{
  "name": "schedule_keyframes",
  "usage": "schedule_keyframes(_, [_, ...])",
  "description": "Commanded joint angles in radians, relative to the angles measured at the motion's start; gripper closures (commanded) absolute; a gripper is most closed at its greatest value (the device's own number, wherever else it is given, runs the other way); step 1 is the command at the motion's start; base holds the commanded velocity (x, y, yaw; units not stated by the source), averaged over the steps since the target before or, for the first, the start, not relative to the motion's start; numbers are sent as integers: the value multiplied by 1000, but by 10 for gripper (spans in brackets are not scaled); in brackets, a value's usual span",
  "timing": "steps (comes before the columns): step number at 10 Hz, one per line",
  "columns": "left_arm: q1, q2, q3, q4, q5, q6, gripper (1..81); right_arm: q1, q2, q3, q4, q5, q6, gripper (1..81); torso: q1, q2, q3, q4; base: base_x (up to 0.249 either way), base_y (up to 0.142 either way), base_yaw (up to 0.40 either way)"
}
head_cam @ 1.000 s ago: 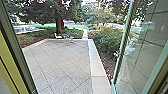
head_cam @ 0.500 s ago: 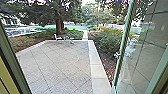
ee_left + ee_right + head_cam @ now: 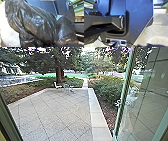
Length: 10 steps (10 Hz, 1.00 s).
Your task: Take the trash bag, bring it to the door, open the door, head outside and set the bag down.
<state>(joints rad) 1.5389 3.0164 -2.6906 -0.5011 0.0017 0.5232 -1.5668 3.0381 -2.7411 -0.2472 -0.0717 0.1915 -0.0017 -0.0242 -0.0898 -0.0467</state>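
Close to my left wrist camera is the black trash bag (image 3: 37,23), large, shiny and wrinkled; a pale translucent bulge lies along one side of it. In the right wrist view, part of the black bag (image 3: 92,13) shows behind the jointed bar. The glass door (image 3: 142,97) stands open on the right of the head view, its green edge upright, and the door frame (image 3: 10,119) is at the left. How each gripper stands cannot be made out.
Beyond the doorway lies the paved yard (image 3: 55,112), bordered by a pale stone curb (image 3: 98,118) on the right. Bushes (image 3: 107,90) grow past the curb. White chairs (image 3: 58,85) stand near a tree (image 3: 59,72) at the yard's far edge.
The head camera has shifted: the left door frame has slid toward the picture's left edge, and more of the yard and planting shows there. The door's edge appears nearly where it was.
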Motion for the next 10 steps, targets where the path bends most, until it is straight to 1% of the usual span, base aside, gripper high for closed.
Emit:
schedule_keyframes(1, [-38,-2,6,1,77,4,811,38,-3,2,0,-60,2,10,2,0,0,0,99,0,0])
schedule_keyframes(10, [-38,-3,6,-2,77,4,811,41,-3,2,0,-62,2,10,3,0,0,0,107,0,0])
